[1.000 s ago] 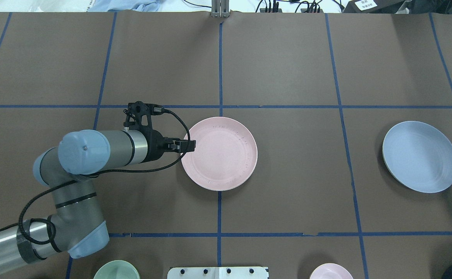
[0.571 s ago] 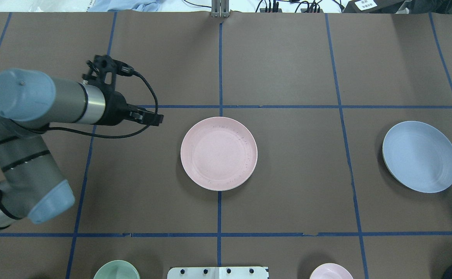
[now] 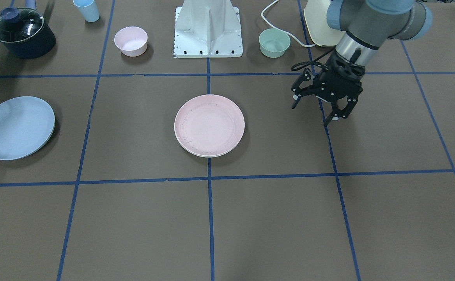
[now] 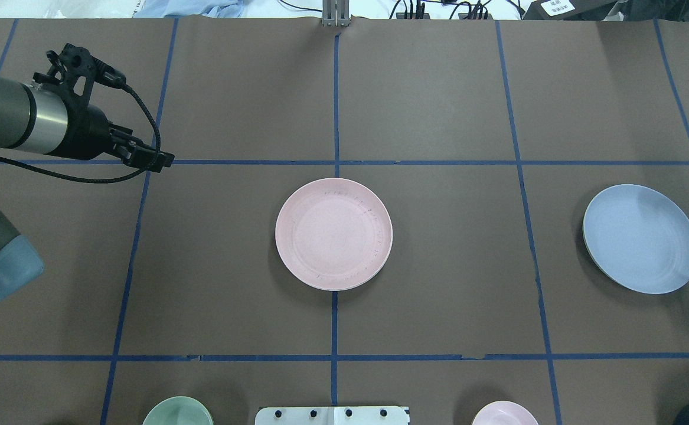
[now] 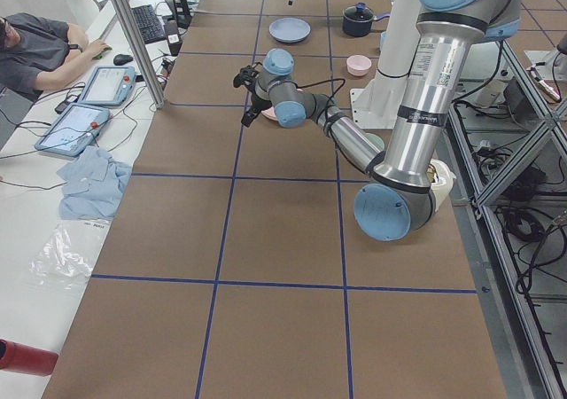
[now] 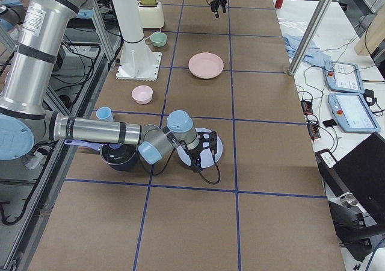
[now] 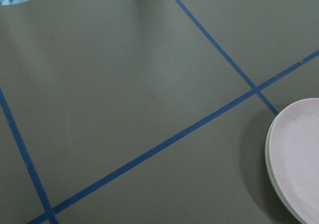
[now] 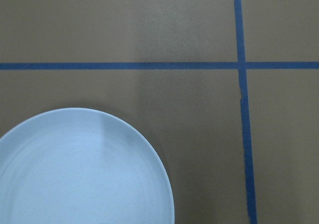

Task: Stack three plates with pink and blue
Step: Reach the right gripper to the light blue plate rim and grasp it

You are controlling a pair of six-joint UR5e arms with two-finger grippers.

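The pink plate (image 4: 333,234) lies at the table's middle, with a pale rim showing under its edge (image 3: 208,154); no cream-green plate shows on its own. The light blue plate (image 4: 640,238) lies at the right. My left gripper (image 4: 162,160) is open and empty, well to the left of the pink plate and above the table (image 3: 337,117). My right gripper (image 6: 203,153) hovers by the blue plate's near edge; it is open. The right wrist view shows the blue plate (image 8: 79,169) below it.
A mint bowl (image 4: 178,412) and a small pink bowl (image 4: 505,413) stand at the near edge beside the robot base (image 3: 208,29). A dark lidded pot (image 3: 22,33) and a light blue cup (image 3: 87,9) stand near the right arm's side.
My left gripper has drawn back from the pink plate's left rim, up and far to the left. The plates have not moved.
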